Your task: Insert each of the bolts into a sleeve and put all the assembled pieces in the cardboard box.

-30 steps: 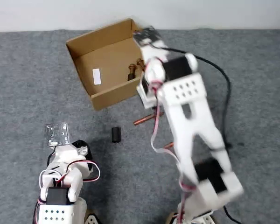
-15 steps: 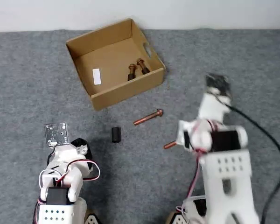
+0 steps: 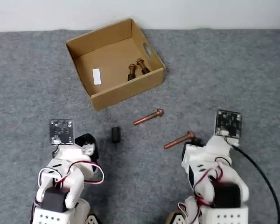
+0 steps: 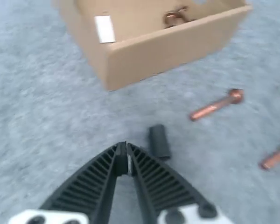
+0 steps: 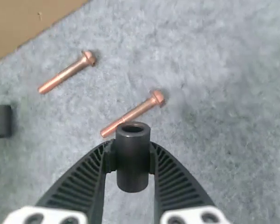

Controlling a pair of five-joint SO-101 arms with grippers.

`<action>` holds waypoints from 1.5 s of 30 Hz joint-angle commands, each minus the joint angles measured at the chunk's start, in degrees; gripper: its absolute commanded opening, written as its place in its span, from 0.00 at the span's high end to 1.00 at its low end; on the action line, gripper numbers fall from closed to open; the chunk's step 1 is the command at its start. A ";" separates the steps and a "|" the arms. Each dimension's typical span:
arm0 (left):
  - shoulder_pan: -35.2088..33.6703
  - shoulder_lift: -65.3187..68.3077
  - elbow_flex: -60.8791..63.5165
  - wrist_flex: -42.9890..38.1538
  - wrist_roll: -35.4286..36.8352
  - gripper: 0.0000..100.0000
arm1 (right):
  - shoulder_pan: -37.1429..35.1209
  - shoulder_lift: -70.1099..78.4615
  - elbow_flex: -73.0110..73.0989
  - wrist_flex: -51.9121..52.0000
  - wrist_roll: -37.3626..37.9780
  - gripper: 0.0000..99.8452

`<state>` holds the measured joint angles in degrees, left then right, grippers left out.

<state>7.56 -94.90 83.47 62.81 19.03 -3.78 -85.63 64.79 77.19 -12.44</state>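
The right arm has been drawn back from the cardboard box to its own side of the desk, and a black sleeve is gripped in the right jaws. The left jaws are closed on nothing. A near bolt, a farther bolt and a spare sleeve are left on the desk (two assembled pieces lie boxed), so an insertion is judged next.

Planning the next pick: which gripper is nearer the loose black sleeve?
Left. The left gripper sits just beside the loose sleeve; the right gripper, holding a second sleeve, lies beyond a bolt.
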 commanded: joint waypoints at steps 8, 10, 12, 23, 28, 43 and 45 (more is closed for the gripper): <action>9.93 38.77 -30.64 1.67 0.00 0.99 | 1.01 -11.30 3.25 1.54 0.97 0.99; 12.75 48.97 -38.90 3.96 -2.55 0.99 | 0.92 -11.56 3.34 1.36 0.97 0.99; 14.68 58.37 -47.16 5.80 -6.42 0.99 | 0.92 -12.00 4.04 1.10 0.97 0.99; 14.95 96.35 -81.63 13.10 -28.57 0.99 | 1.19 -12.09 4.31 1.10 0.79 0.99; 15.03 108.84 -93.93 15.12 -36.84 0.99 | 1.19 -12.18 4.40 1.01 0.79 0.99; 15.38 145.41 -137.71 34.55 -40.44 0.84 | 1.19 -12.18 4.48 0.66 0.70 0.99; 15.82 149.71 -143.87 35.69 -40.44 0.84 | 1.19 -12.18 4.48 0.66 0.70 0.99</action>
<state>22.68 51.30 -50.07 96.22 -20.97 -3.08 -97.58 69.45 78.42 -12.18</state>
